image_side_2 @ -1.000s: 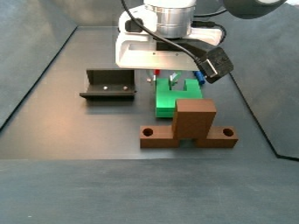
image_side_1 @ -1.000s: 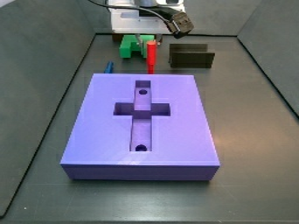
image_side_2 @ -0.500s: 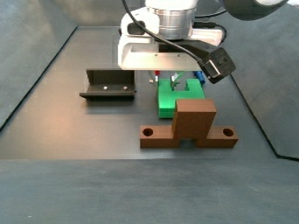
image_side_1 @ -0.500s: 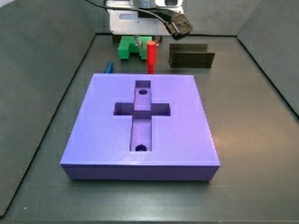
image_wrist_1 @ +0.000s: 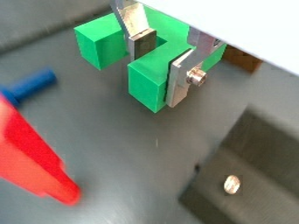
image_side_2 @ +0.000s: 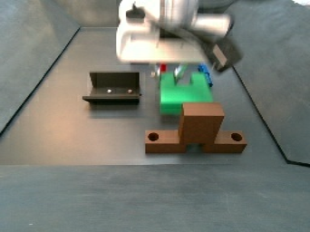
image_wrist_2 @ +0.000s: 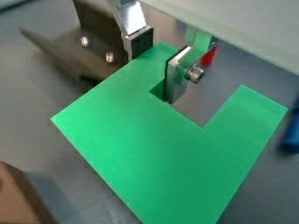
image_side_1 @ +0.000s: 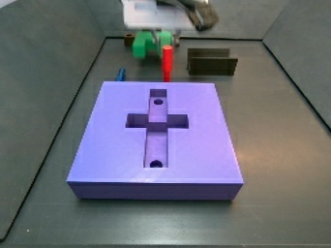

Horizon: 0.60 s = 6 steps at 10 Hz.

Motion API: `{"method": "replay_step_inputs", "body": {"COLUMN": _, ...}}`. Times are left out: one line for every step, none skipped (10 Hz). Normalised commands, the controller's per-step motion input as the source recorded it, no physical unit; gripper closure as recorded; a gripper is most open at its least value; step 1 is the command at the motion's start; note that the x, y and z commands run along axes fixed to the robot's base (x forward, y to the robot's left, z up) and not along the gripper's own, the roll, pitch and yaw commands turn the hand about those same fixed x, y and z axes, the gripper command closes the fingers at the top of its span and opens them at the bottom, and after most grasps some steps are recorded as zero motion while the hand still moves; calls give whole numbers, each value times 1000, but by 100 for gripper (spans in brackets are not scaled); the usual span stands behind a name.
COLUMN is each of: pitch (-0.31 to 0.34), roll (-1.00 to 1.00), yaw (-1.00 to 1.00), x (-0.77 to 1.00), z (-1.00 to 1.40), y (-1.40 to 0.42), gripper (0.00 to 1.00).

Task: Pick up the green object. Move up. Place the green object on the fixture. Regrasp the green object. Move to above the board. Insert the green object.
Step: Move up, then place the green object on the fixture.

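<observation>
Claw [image_wrist_2: 156,59] closed on bright green blocky U-shaped piece [image_wrist_2: 163,144], plates straddling one arm at the notch.
Piece lifted off dark tabletop [image_side_2: 72,118], between red peg [image_side_1: 167,61] and brown wooden stand [image_side_2: 198,130]. Best gripped squarely, pads centred before closing, then lifted straight.

**Claw rises with the green piece**

Since a second ago the claw [image_side_2: 182,72] has risen: its white body sits higher and blurred in both side views. Its fingers [image_wrist_1: 184,77] now straddle one arm of the green object [image_wrist_2: 152,144], one of them in its notch. The green object has risen off the counter [image_side_2: 72,145].
</observation>
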Motion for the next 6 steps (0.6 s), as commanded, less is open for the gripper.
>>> {"method": "replay_step_inputs", "body": {"pitch": 13, "roll": 14, "yaw": -7, "x": -50, "z": 292, "y": 22, "gripper": 100}}
{"method": "replay_step_inputs", "body": {"pitch": 0, "roll": 0, "yaw": 0, "x": 0, "z": 0, "y": -40, "gripper": 100}}
{"method": "replay_step_inputs", "body": {"pitch": 0, "roll": 0, "yaw": -120, "x": 129, "z": 0, "y": -97, "gripper": 100}}
{"method": "replay_step_inputs", "body": {"pitch": 31, "roll": -406, "yaw": -69, "x": 380, "z": 14, "y": 9, "gripper": 100}}
{"method": "replay_step_inputs", "body": {"pitch": 54, "roll": -934, "yaw": -123, "x": 757, "z": 274, "y": 69, "gripper": 100}}
{"method": "replay_step_inputs", "body": {"pitch": 14, "roll": -1000, "yaw": -143, "x": 789, "z": 314, "y": 0, "gripper": 100}}
